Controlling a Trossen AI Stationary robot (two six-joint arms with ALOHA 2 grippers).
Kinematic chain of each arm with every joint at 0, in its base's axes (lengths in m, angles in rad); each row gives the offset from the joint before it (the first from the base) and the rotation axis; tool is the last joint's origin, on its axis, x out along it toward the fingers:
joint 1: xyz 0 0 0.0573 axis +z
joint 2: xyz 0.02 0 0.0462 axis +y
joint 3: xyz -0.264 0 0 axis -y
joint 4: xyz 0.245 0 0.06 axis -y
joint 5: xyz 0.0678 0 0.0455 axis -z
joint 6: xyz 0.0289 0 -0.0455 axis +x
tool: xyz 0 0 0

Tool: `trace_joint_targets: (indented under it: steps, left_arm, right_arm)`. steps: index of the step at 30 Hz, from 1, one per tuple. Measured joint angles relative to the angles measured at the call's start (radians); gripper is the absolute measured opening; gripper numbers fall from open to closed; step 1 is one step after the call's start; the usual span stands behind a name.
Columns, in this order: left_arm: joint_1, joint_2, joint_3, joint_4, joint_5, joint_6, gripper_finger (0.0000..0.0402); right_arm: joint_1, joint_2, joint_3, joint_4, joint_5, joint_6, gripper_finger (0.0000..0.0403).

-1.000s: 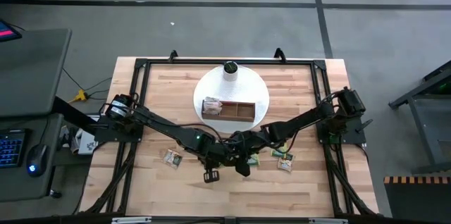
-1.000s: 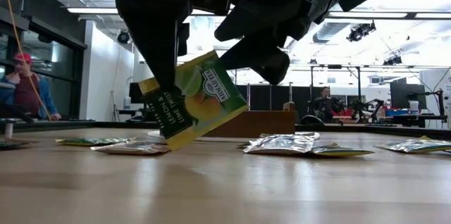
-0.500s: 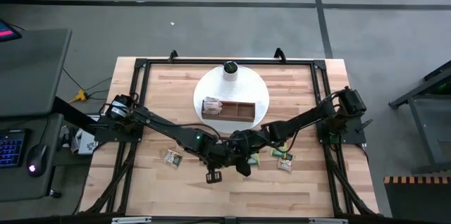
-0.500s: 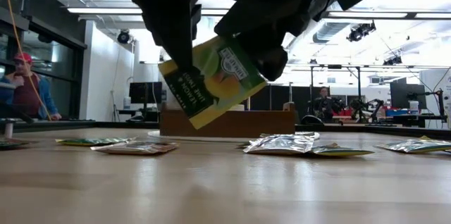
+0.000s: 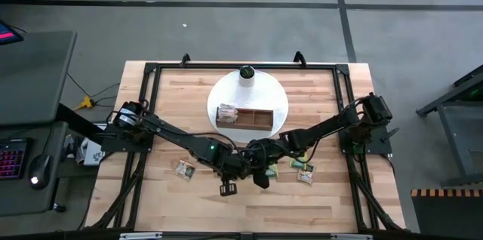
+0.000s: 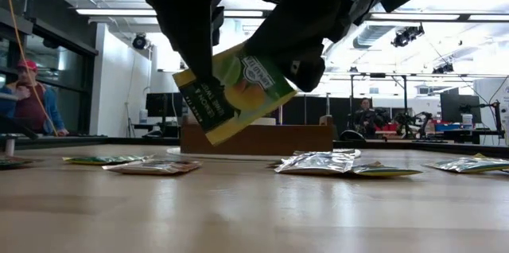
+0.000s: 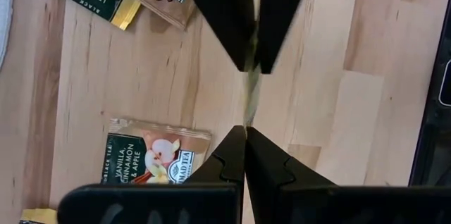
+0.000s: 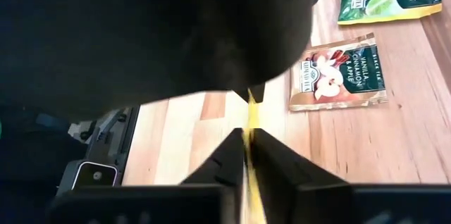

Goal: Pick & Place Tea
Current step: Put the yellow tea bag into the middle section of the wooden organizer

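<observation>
Right now both grippers meet near the table's centre, toward six o'clock of the round white plate. The left gripper and the right gripper each have their fingers pinched closed on the same green and yellow paper tea sachet, which hangs tilted in the air above the pale wooden table, clear of its surface. In the left wrist view the sachet shows edge-on as a thin yellow strip between the two pairs of dark fingers; the right wrist view shows the same thin edge.

On the plate sits the brown three-compartment wooden tray. Its nine o'clock compartment holds a pale sachet; what the other two compartments hold cannot be told. A small white cylinder with a dark green top stands at the plate's twelve o'clock edge.

Loose sachets lie flat on the table: one toward eight o'clock of the grippers, and at least three toward three o'clock. The low view shows silvery and green ones lying flat, and a person in a red cap far behind.
</observation>
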Motion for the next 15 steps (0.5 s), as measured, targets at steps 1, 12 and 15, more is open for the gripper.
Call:
trace_joint_targets:
  steps: [1, 12, 15]
  left_arm:
    - [0.000, 0.000, 0.000, -0.002, -0.001, -0.005, 0.0000]
    - [0.000, 0.000, 0.002, -0.018, 0.000, -0.009, 0.0000]
    - [0.000, 0.000, 0.003, -0.030, -0.001, -0.010, 0.0000]
  right_arm:
    - [0.000, 0.000, 0.000, 0.000, 0.000, -0.005, 0.0009]
    - [0.011, 0.002, -0.001, 0.000, 0.037, -0.001, 0.0001]
    - [0.024, 0.002, -0.001, -0.002, 0.077, 0.000, 0.0001]
